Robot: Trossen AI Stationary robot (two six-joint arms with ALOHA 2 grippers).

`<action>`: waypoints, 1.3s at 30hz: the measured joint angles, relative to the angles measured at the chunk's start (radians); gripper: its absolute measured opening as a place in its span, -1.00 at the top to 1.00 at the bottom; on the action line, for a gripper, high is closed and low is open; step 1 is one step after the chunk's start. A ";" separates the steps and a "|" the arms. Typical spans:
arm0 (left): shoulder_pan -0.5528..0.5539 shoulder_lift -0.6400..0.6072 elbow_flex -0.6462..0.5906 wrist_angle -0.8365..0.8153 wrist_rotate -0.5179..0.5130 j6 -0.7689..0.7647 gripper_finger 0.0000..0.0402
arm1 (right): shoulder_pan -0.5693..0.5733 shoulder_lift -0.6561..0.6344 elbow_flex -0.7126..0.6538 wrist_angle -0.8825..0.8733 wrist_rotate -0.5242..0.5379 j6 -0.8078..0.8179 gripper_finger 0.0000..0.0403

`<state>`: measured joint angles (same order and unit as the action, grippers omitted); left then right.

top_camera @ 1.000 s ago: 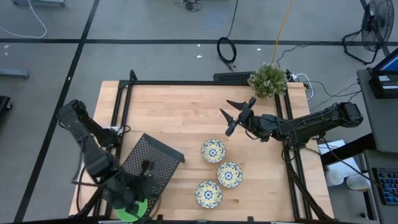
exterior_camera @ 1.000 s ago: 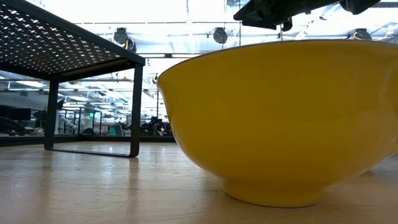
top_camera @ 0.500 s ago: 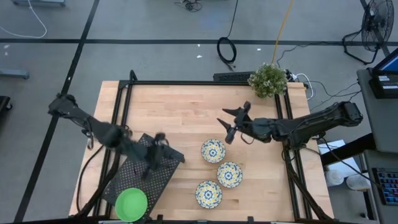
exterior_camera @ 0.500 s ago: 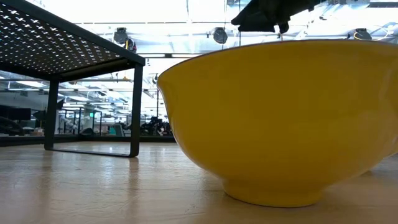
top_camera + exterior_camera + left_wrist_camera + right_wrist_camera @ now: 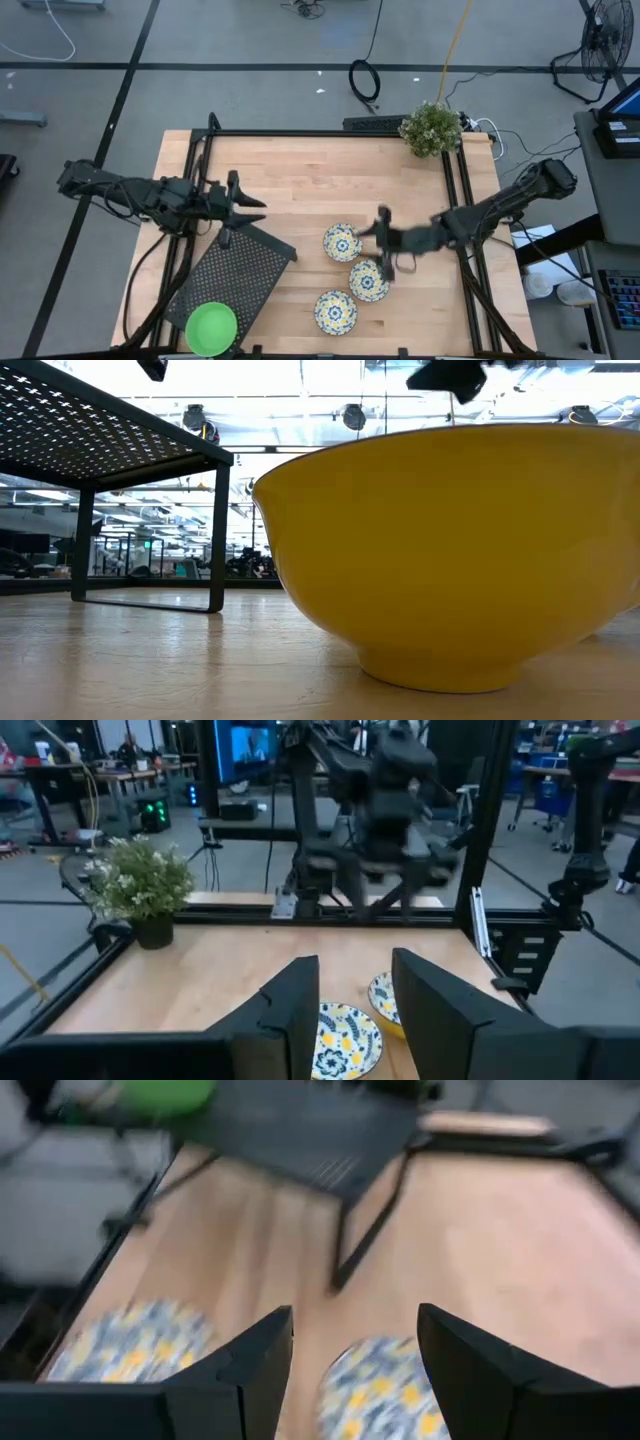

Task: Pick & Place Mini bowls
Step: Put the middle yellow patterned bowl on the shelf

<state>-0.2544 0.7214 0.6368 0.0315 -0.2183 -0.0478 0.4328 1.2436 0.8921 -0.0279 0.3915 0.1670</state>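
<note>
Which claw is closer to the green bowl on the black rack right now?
Left. The left claw hovers past the rack's far edge, opposite the green bowl. The right claw is over the patterned bowls, farther off.

The wooden table (image 5: 290, 180) carries three floral mini bowls (image 5: 342, 242), a black mesh tray (image 5: 235, 275) and a potted plant (image 5: 432, 128).

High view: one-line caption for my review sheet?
Open right gripper above patterned bowls; empty left gripper beyond mesh tray holding green bowl.

Three white floral-patterned mini bowls (image 5: 342, 242) (image 5: 368, 280) (image 5: 335, 311) sit upright, clustered lower centre (blue-and-yellow motifs); one green mini bowl (image 5: 211, 328) lies lower left.
</note>
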 joint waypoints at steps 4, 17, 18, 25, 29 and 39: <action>0.017 -0.004 -0.005 -0.001 -0.003 -0.008 0.35 | 0.090 0.103 0.010 -0.003 0.000 0.024 -0.02; 0.021 0.012 -0.005 -0.028 -0.018 0.023 0.35 | 0.133 0.495 0.397 -0.435 -0.228 0.369 -0.02; 0.022 0.012 -0.005 -0.038 -0.018 0.030 0.35 | 0.133 0.514 0.429 -0.477 -0.236 0.372 -0.02; 0.022 0.012 -0.005 -0.109 -0.019 0.044 0.35 | 0.124 0.534 0.487 -0.792 -0.236 0.608 -0.02; 0.022 0.012 -0.005 -0.110 -0.019 0.046 0.35 | 0.117 0.514 0.487 -0.985 -0.237 0.823 -0.02; 0.022 0.012 -0.005 -0.110 -0.019 0.065 0.35 | 0.116 0.511 0.472 -1.121 -0.236 1.129 -0.02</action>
<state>-0.2329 0.7338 0.6315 -0.0788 -0.2371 0.0174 0.5488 1.7542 1.3646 -1.1486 0.1551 1.2962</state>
